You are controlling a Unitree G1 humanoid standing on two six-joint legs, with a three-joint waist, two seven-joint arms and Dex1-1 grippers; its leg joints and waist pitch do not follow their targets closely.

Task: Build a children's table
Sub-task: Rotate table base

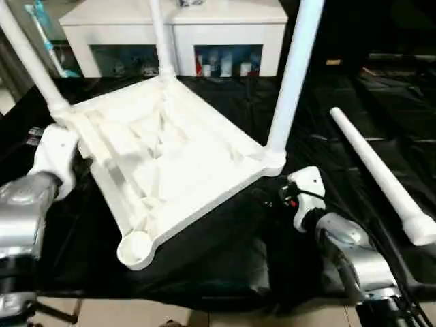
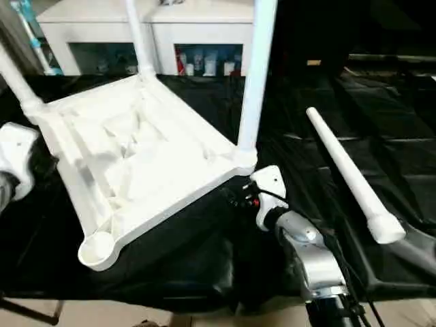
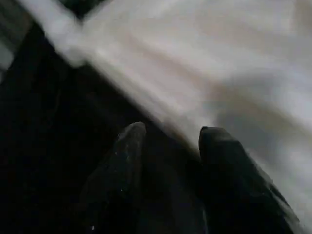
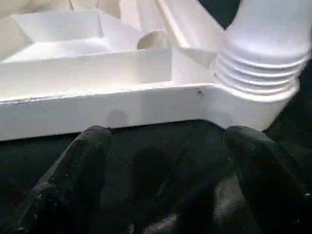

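The white table top [image 1: 170, 153] lies upside down on black cloth, its ribbed underside facing up. Legs stand in three corner sockets: one at the left [image 1: 30, 61], one at the back [image 1: 159, 37], one at the right [image 1: 293, 75]. The near socket [image 1: 136, 246] is empty. A fourth leg [image 1: 378, 174] lies loose on the cloth to the right. My left gripper [image 3: 168, 131] is open at the top's left rim. My right gripper [image 4: 165, 134] is open, facing the rim [image 4: 122, 105] just beside the right leg's threaded base [image 4: 258, 63]. Neither holds anything.
A white cabinet [image 1: 177, 27] with glass doors stands behind the cloth. A blue-and-white object [image 1: 42, 30] leans at the far left. The black cloth [image 1: 225, 266] ends at the near edge, with floor below.
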